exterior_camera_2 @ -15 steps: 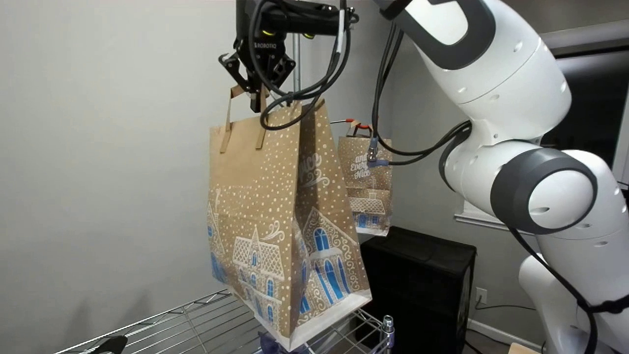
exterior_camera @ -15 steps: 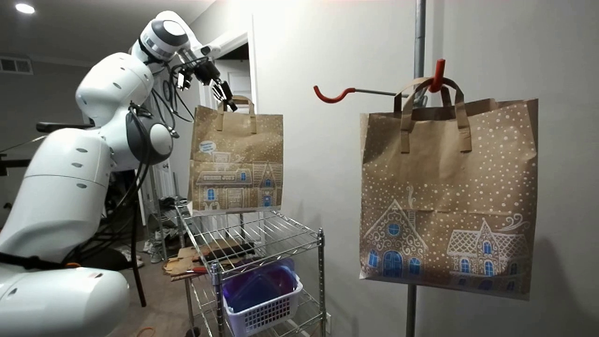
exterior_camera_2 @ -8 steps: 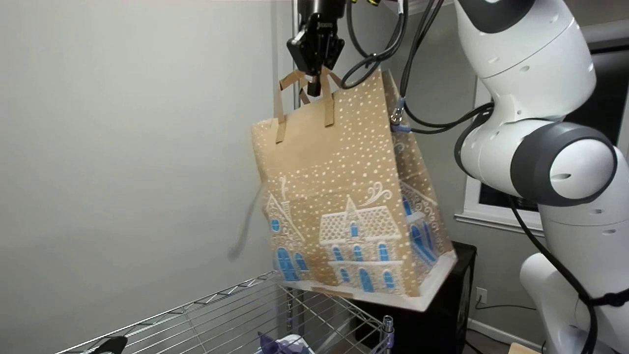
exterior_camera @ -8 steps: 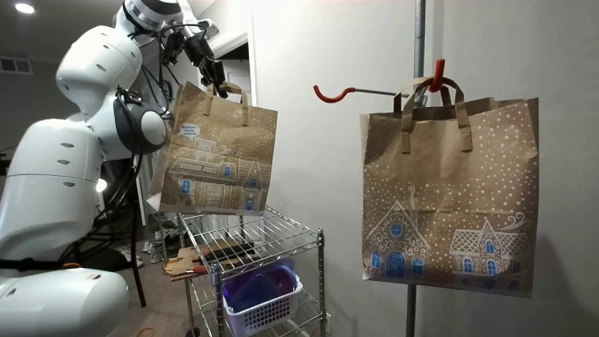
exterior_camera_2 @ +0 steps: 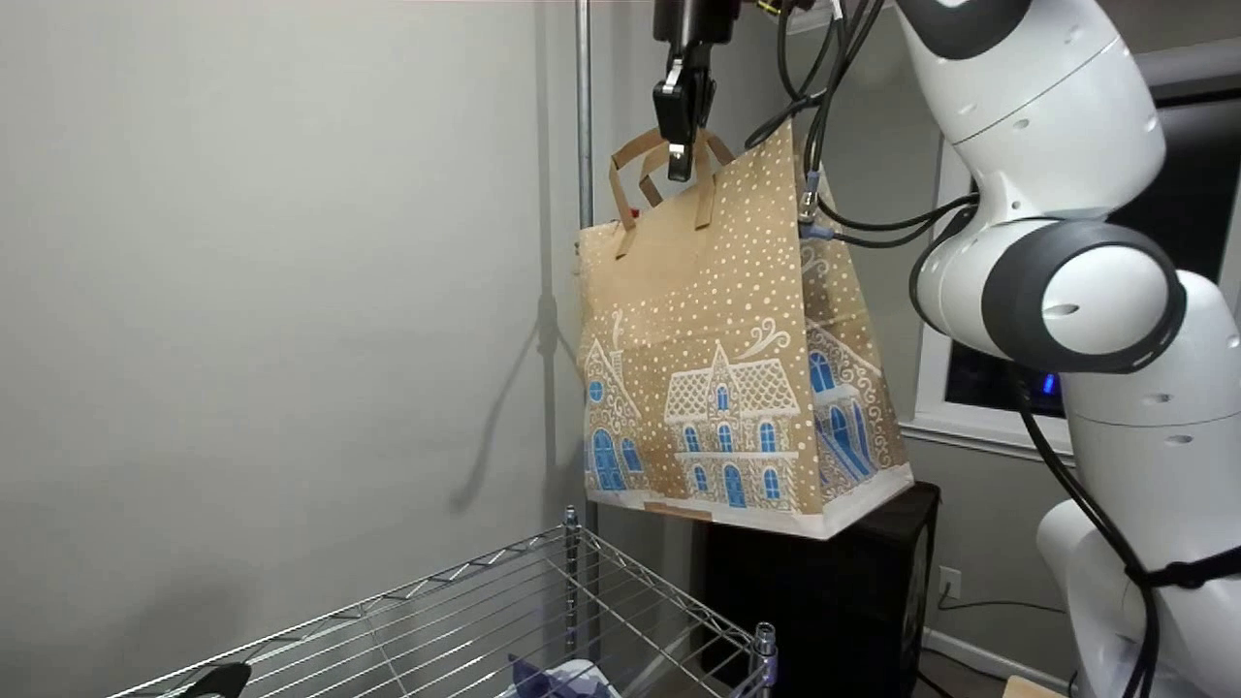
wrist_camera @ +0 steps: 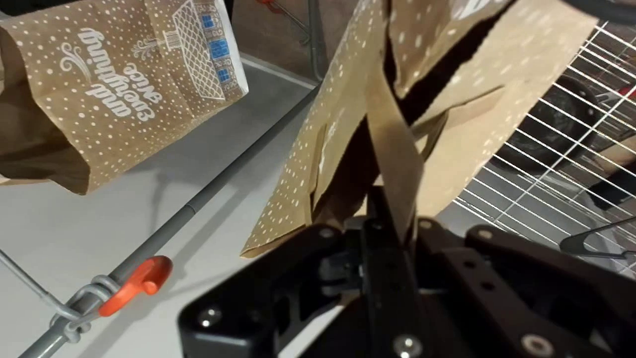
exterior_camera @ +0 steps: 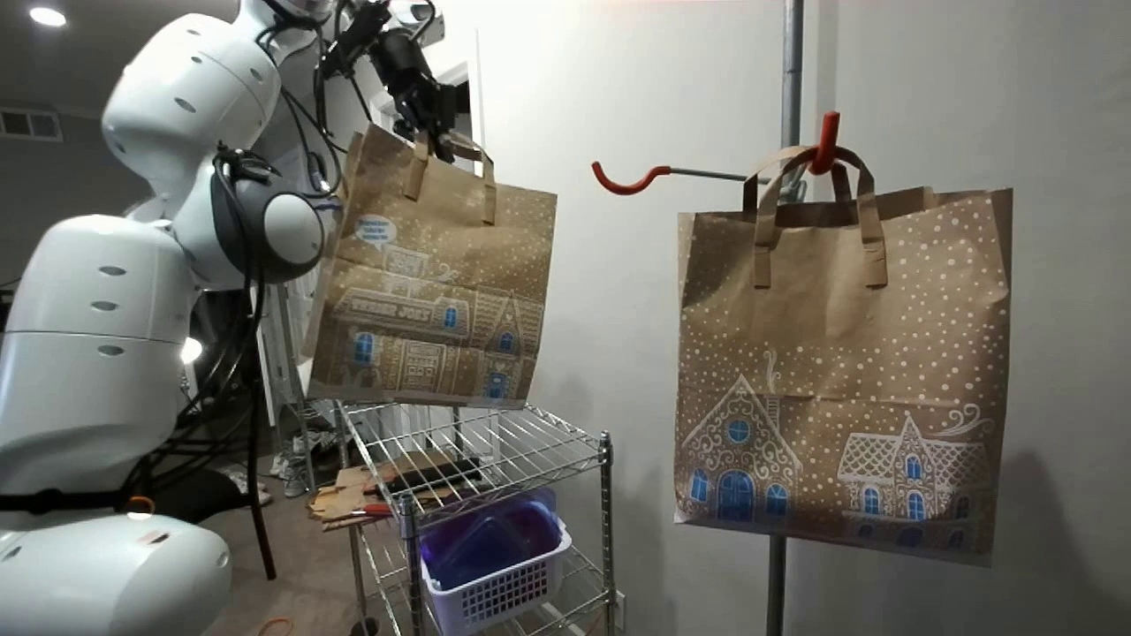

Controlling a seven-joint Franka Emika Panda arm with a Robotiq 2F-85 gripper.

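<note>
Firstly, two brown paper bags can be counted, each printed with white dots and little houses: the held bag (exterior_camera_2: 698, 359) and the hanging bag (exterior_camera: 844, 371). The hanging bag is looped by its handles over one red-tipped hook (exterior_camera: 828, 139), and a second hook (exterior_camera: 626, 188) reaches out sideways, so an exterior view gives two hooks, both on one grey pole (exterior_camera: 793, 71). Below is one wire rack (exterior_camera: 499, 446), with one lilac basket (exterior_camera: 508, 592) on a lower shelf. Behind the held bag, in an exterior view, one black box (exterior_camera_2: 824, 591) stands, partly hidden. As for the gripper (exterior_camera_2: 681, 160), its jaws are pressed together, and the wrist view shows a strip of the paper handle (wrist_camera: 395, 156) pinched between them. The held bag has two handles; whether both are in the grip, I cannot tell. This bag hangs in the air directly under the gripper, somewhat tilted, its bottom apart from the rack and its mouth a little open.
</note>
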